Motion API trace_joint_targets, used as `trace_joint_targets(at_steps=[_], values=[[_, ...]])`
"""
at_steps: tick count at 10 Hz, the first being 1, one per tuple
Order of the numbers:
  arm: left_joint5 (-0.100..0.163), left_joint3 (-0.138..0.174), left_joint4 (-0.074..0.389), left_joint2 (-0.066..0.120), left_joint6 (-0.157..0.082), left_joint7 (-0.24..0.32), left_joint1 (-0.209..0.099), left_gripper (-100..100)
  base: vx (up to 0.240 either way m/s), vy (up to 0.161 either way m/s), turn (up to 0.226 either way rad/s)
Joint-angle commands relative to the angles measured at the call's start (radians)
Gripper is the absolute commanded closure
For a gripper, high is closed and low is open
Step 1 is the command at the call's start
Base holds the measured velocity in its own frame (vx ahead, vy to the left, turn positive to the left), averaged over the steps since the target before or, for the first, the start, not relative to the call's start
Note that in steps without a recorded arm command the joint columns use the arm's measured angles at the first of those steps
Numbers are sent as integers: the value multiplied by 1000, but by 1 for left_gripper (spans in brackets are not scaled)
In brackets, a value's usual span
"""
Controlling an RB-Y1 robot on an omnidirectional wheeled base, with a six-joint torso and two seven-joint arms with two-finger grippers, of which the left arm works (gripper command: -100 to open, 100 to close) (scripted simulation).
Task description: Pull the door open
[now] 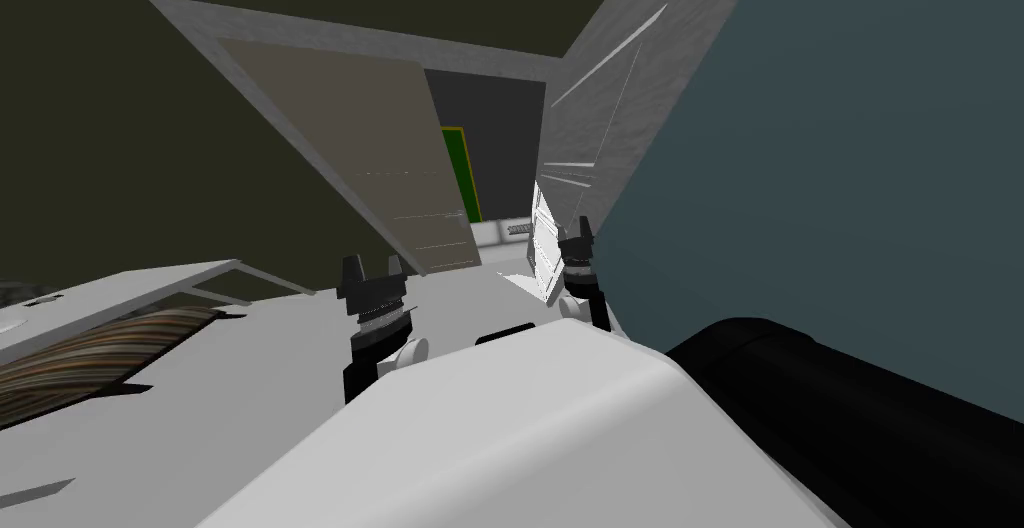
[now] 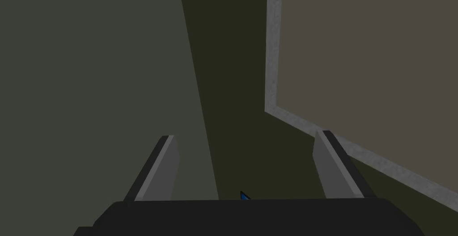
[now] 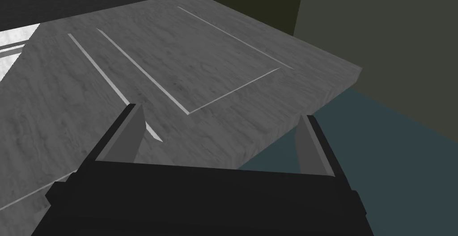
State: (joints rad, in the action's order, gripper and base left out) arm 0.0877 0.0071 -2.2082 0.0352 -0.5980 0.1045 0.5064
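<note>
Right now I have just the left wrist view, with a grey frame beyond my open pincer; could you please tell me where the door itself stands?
Observer: The grey wood-grain door stands swung open at the right of the grey frame, beside the teal wall.
Operator: Thank you. Is the right pincer holding it?
Observer: No. The right pincer is open and points at the door's panelled face, near its edge.
Operator: And what lies through the opening?
Observer: A dark grey wall, with a green strip at its left.
</note>
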Motion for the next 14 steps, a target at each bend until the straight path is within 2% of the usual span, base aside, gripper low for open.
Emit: trace_joint_targets(at_steps=[1,5,9,11,14], values=[[11,3,14,6,5,-9,-1,-100,98,17,-59],[48,14,58,22,23,-39,-4,-100,195,30,-91],[105,31,125,42,50,-84,-9,-100,188,55,-132],[121,35,144,47,57,-97,-11,-100,145,46,-66],[174,51,208,63,82,-140,-15,-100,159,64,-166]])
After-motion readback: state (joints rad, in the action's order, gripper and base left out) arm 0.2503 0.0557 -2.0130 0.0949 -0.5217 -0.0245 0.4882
